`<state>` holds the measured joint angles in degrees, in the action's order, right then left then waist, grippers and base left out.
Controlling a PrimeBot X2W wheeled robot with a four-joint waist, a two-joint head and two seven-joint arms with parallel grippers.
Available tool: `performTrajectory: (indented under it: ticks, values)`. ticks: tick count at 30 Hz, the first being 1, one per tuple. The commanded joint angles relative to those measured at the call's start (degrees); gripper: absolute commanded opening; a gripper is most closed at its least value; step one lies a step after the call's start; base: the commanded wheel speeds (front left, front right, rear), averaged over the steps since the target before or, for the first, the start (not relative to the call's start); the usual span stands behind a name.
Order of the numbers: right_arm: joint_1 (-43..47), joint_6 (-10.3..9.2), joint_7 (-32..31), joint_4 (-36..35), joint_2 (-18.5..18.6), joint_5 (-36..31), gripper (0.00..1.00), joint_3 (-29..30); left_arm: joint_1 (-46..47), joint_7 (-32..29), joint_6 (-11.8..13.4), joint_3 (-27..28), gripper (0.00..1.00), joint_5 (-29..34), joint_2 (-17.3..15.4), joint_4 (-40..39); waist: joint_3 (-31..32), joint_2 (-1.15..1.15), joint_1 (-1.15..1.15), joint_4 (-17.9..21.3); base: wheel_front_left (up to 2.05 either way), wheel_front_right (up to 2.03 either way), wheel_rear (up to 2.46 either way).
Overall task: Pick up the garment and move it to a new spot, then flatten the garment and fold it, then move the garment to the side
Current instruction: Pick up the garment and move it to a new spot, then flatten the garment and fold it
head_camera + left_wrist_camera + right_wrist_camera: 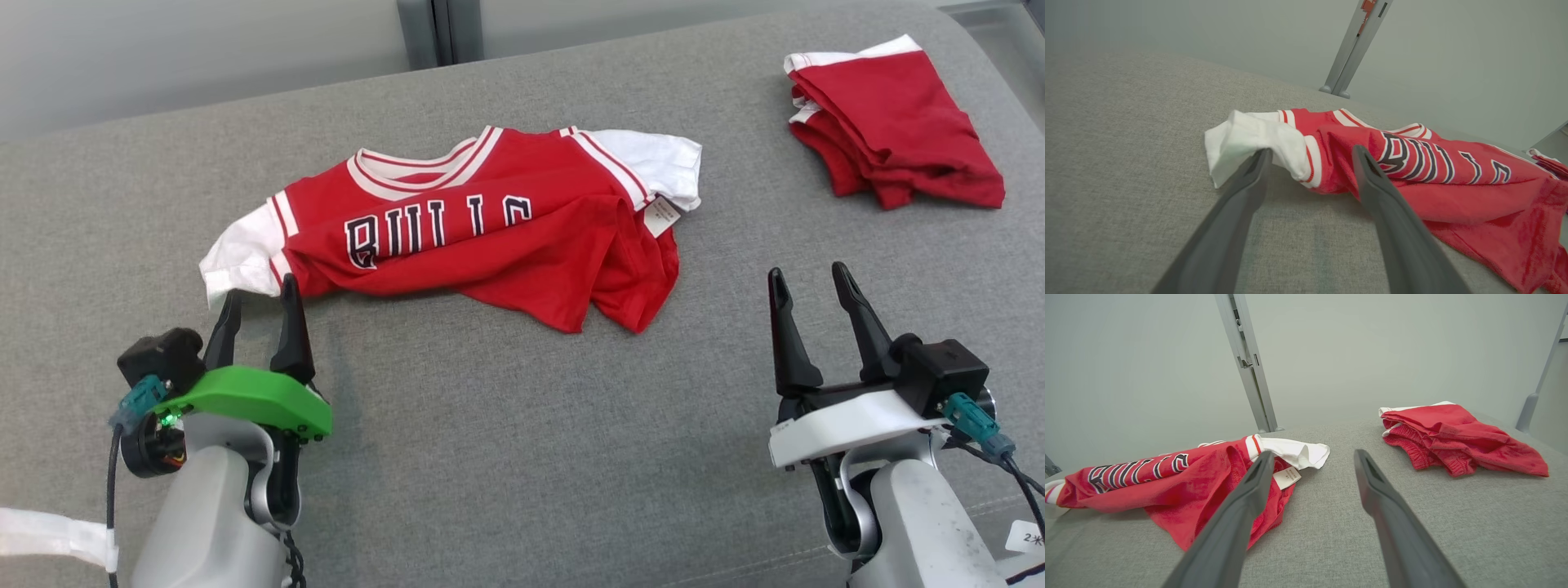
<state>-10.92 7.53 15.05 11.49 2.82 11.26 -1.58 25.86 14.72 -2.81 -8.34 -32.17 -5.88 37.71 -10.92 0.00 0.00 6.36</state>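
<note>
At the lower left of the head view, the left gripper (pixel 260 287) is seen with its jaws spread wide and nothing held between them. Its fingertips are placed at the near edge of a white sleeve (pixel 241 253). In the left wrist view one fingertip is seen touching or just in front of that sleeve, while the other is set before the red body cloth. Whether cloth is actually touched cannot be told.

The jersey (pixel 490 253) is laid on the grey surface (pixel 490 457), about the middle of the head view, slightly towards the far side. It is red, with white sleeves, striped trim at the collar and dark lettering outlined in white across the chest. It is not flattened. The lower part is bunched and folded over itself, and the hem is drawn into a point on the right. The other sleeve (pixel 653 159) is spread at the upper right of the jersey, and a pale tag (pixel 661 216) is shown just below it.

At the lower right, the right gripper (pixel 807 271) is held with its jaws wide and empty, well apart from the jersey, over bare surface.

At the far right, a folded red cloth (pixel 894 122) with white edging is laid well apart from the jersey.
</note>
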Motion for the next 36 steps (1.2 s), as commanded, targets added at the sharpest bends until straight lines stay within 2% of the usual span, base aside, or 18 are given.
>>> performTrajectory:
  ticks: [1,10,16,25,36]
  values:
    - [0.81,-0.08,0.18,0.34,0.12,-0.51,1.00,-0.11,-2.56,0.43,-0.27,0.09,1.00,0.94,-0.44,-1.58,2.52,0.00,0.00,-0.92,0.00,0.00,0.00]
    - [1.75,-0.08,0.18,1.73,0.12,-2.71,1.00,-0.22,-15.56,0.47,0.25,2.13,1.00,5.83,0.95,-15.35,6.73,0.00,0.00,-2.63,0.00,0.00,0.00]
    - [3.12,-0.08,0.18,2.94,0.14,-2.89,1.00,-0.42,-22.02,0.41,0.89,1.71,1.00,7.59,2.40,-20.19,8.71,0.00,0.00,-4.11,0.00,0.00,0.00]
    - [5.49,-0.08,0.18,3.39,0.12,-0.13,1.00,-0.70,-26.27,0.42,2.74,1.74,1.00,9.83,2.88,-23.19,9.81,0.00,0.00,-5.13,0.00,0.00,0.00]
    - [4.25,-0.08,0.18,4.19,0.13,0.20,1.00,-2.07,-26.47,0.43,3.52,1.07,1.00,8.57,2.96,-24.02,9.24,0.00,0.00,-5.22,0.00,0.00,0.00]
